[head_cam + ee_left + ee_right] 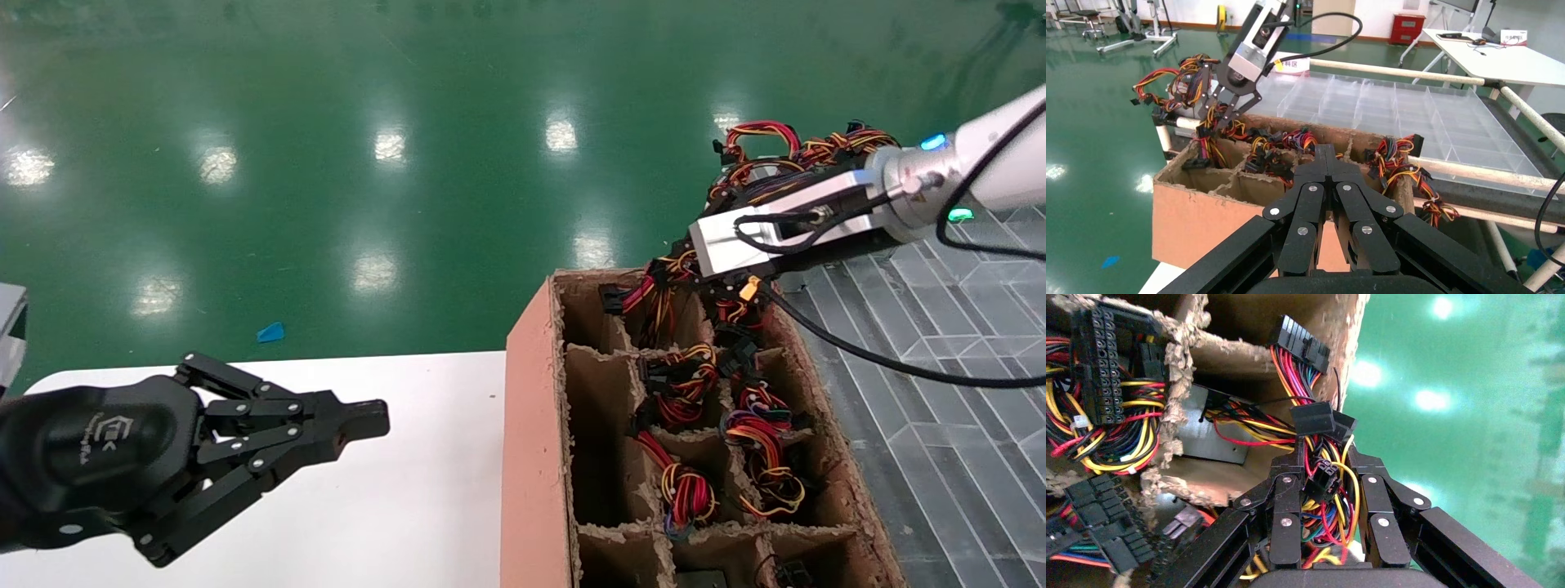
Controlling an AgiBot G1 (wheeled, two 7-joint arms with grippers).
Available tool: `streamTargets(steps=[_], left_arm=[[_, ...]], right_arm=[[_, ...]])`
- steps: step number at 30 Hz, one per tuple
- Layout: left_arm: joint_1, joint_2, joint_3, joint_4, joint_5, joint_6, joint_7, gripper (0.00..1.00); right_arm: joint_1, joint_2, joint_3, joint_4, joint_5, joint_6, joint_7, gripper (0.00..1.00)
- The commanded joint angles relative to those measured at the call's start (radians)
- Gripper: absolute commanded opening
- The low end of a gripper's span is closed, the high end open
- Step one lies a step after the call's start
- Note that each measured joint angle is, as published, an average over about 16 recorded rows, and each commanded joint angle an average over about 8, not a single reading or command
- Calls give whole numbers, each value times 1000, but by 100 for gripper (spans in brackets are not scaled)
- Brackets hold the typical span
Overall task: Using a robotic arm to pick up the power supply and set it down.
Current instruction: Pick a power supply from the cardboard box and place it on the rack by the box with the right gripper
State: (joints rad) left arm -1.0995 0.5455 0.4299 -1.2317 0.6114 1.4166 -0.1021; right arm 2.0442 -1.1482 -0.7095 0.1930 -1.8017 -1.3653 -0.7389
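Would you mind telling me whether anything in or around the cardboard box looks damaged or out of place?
Yes. The cardboard box has ragged, torn divider edges. Wire bundles spill across cells and over the far rim instead of lying tucked in. The right gripper, at the box's far corner, has loose wires between its jaws. The left gripper is idle above the white table.

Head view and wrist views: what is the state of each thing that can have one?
left tool: shut, empty, above the white table.
right tool: at the carton's far end, wire bundle running through it; grip unclear.
power supply: down in its compartment, not lifted.
carton: open on top, divider edges frayed.
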Motion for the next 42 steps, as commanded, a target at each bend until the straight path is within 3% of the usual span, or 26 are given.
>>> streamTargets(steps=[1, 11, 17, 22, 30, 34, 42], left_arm=[[0, 0, 0, 0, 0, 0, 0, 0], [0, 0, 0, 0, 0, 0, 0, 0], [0, 0, 0, 0, 0, 0, 0, 0], [0, 0, 0, 0, 0, 0, 0, 0], [0, 0, 0, 0, 0, 0, 0, 0], [0, 0, 0, 0, 0, 0, 0, 0], [0, 0, 0, 0, 0, 0, 0, 0]], right_arm=[[7, -6, -7, 19, -10, -9, -3, 0], [5, 88, 8, 334, 55, -199, 74, 0], [-24, 191, 26, 585, 117, -200, 183, 0], [-56, 286, 60, 804, 129, -135, 311, 0], [-153, 433, 181, 1106, 148, 89, 539, 0], [-177, 481, 233, 1150, 183, 151, 571, 0], [-167, 552, 288, 1146, 185, 206, 587, 0]])
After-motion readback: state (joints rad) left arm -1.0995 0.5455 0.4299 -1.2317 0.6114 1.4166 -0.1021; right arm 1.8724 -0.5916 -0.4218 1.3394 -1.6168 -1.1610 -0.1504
